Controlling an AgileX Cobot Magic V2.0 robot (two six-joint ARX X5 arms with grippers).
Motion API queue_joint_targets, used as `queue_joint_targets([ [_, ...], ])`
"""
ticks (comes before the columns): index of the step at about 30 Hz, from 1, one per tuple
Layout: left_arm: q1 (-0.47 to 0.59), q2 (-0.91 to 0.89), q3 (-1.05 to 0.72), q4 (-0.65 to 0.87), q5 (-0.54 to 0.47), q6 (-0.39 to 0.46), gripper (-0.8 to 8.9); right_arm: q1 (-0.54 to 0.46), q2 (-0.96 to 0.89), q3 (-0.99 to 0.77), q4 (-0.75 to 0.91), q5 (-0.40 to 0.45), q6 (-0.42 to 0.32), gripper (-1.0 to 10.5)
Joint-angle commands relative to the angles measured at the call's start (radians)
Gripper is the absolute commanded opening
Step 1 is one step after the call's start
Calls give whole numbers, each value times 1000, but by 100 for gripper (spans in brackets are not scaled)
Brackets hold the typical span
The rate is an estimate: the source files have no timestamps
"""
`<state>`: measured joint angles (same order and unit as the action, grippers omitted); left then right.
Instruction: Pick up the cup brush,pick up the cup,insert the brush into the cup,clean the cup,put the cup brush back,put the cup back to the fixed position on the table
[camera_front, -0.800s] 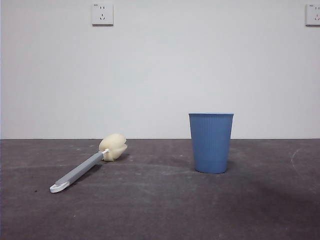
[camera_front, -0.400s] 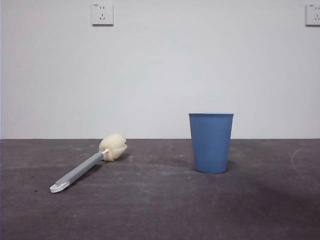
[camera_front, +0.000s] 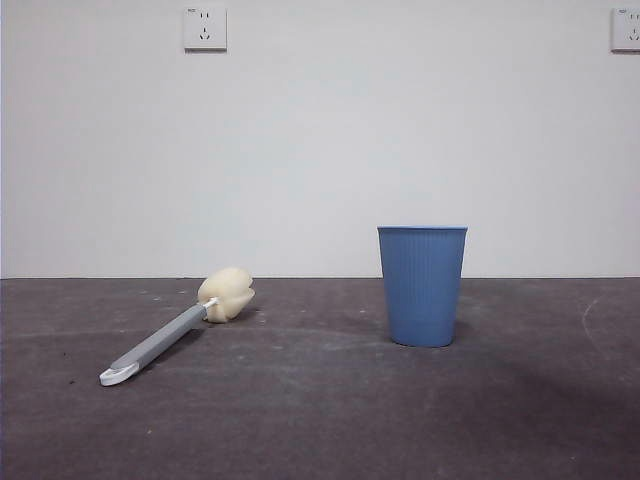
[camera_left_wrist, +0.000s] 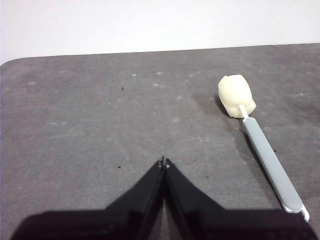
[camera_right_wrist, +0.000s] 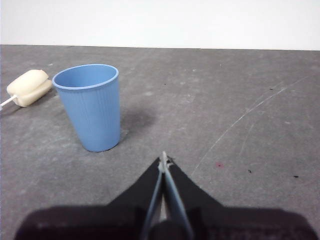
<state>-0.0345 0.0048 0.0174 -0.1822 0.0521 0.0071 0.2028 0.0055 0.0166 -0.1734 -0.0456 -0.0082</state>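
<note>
The cup brush (camera_front: 175, 333) lies flat on the table (camera_front: 320, 420) at the left, its cream sponge head toward the wall and its white looped end toward the front. The blue ribbed cup (camera_front: 422, 285) stands upright right of centre, empty. Neither arm shows in the front view. In the left wrist view, my left gripper (camera_left_wrist: 164, 162) hovers shut and empty, with the cup brush (camera_left_wrist: 260, 142) lying off to one side of it. My right gripper (camera_right_wrist: 164, 159) is shut and empty too, a short way from the cup (camera_right_wrist: 91, 106); the brush's sponge head (camera_right_wrist: 29, 87) lies beyond the cup.
A white wall rises behind the table's far edge, with a socket (camera_front: 205, 28) high at the left and another (camera_front: 626, 29) at the top right corner. Faint pale scuff marks cross the dark tabletop.
</note>
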Motion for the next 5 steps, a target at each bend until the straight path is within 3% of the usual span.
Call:
queue_joint_targets([
  [1,3,-2,-14,5,2,-4,-4,0,-3,-12,-7,-1,-4,1],
  [5,3,-2,-14,5,1,-5,-4,0,-3,-12,-7,-1,-4,1],
])
